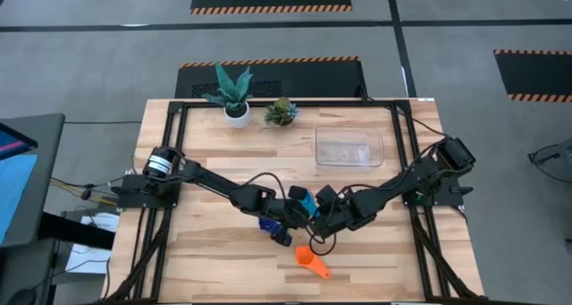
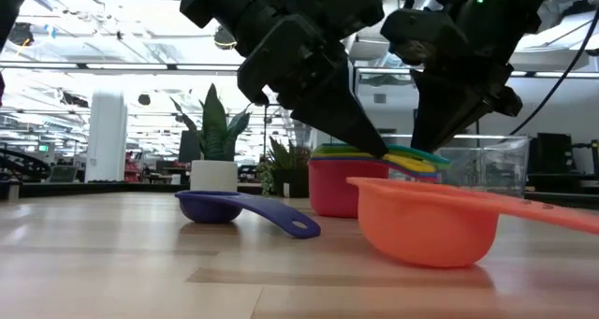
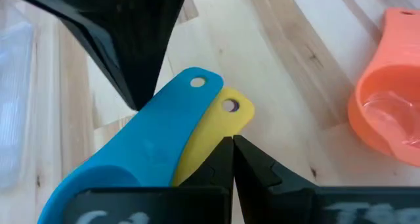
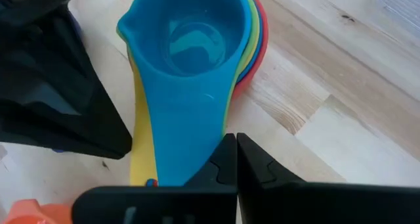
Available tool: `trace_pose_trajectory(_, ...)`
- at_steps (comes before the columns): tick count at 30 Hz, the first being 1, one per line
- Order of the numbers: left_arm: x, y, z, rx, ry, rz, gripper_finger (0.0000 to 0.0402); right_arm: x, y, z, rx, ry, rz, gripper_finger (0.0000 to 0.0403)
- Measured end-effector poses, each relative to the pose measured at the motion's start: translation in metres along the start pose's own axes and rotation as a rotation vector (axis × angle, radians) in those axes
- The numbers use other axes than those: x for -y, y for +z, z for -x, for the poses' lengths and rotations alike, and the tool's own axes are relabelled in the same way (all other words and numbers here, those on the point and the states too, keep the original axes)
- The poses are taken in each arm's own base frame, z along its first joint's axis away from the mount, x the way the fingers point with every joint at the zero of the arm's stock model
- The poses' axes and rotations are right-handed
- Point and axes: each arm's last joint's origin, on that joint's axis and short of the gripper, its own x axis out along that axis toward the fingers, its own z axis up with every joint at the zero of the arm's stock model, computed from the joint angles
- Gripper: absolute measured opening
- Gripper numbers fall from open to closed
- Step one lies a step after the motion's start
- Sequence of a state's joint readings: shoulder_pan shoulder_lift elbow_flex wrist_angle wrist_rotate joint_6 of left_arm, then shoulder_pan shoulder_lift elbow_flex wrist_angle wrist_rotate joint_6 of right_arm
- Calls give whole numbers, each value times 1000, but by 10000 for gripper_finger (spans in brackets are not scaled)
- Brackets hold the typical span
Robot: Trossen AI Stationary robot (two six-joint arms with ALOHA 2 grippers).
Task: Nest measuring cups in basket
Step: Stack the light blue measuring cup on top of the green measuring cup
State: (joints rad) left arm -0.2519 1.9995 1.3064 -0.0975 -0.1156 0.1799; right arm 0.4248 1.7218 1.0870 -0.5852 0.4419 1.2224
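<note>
A nested stack of measuring cups (image 2: 342, 183) stands on its red bottom cup at mid-table. Green and yellow cups sit inside it, with a light blue cup (image 4: 190, 40) on top. Their handles fan out together (image 2: 412, 156). Both grippers slant down onto these handles. My left gripper (image 3: 233, 142) is shut at the yellow handle. My right gripper (image 4: 233, 142) is shut at the blue handle. A dark blue cup (image 2: 211, 205) and an orange cup (image 2: 421, 227) lie apart on the table. The clear basket (image 1: 349, 148) stands at the far right. My left gripper has its shut fingertips against the side edge of the yellow handle (image 3: 220, 133), near the free end with the hole. It comes slanting down from the table's left. The stack rests on the table. My right gripper sets its shut fingertips on the light blue handle (image 4: 209, 145), at its edge, slanting down from the table's right. Nothing is pinched between the fingers.
Two potted plants (image 1: 234, 95) (image 1: 281, 113) stand at the far edge, left of the basket. The orange cup (image 1: 310, 258) lies near the front edge, and the dark blue cup (image 1: 268, 224) lies just left of the grippers.
</note>
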Motion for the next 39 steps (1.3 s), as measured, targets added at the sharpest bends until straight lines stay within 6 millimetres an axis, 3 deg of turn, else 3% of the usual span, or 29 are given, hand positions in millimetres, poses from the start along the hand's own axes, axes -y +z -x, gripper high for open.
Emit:
trace_pose_trajectory(16, 9, -3, 1, -28, -64, -18, 0, 2, 0, 0, -5, -14, 1, 8)
trace_pose_trajectory(20, 1, -2, 0, -9, -20, -39, 0, 1, 0, 0, -4, -12, 0, 6)
trace_pose_trajectory(27, -6, -16, -18, -65, -52, -28, 0, 1, 0, 0, -5, -6, 0, 8)
trace_pose_trajectory(39, -10, -4, -13, -34, 1, -27, 0, -3, 0, 0, -19, 42, 17, 7)
